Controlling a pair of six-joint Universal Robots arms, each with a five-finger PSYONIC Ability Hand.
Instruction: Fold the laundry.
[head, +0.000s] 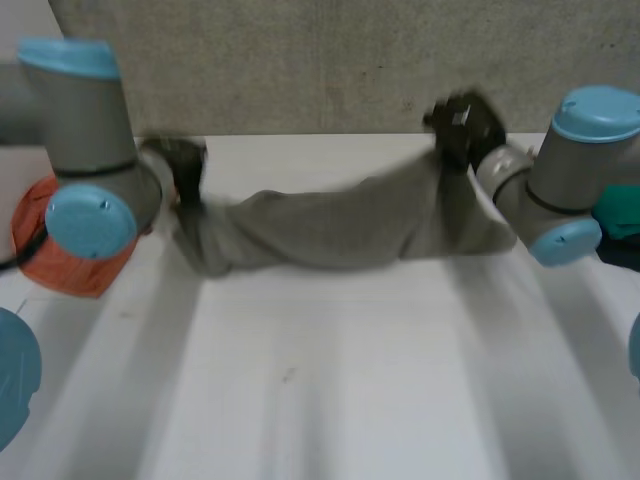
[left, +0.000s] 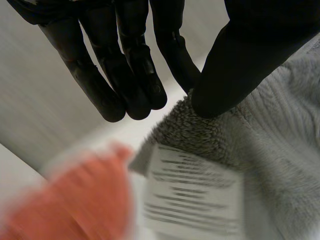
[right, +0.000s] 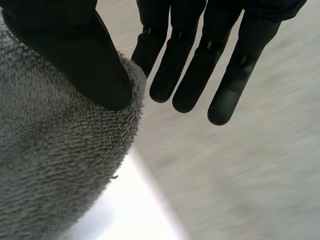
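Above the table (head: 350, 380), we hold the towel (head: 340, 230) stretched left to right, left hand (head: 185, 168) and right hand (head: 465, 125) each pinching one end.

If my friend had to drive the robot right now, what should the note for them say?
Left hand: thumb and a finger pinch one end of the grey towel, by its white label.
Right hand: thumb and a finger pinch the other end.
The towel is stretched between both hands at the far side of the white table. An orange cloth lies beside the left arm.
Done: towel gripped and spread out.
Left: no fold shows yet. Lay it down and fold it, then probably the orange cloth.
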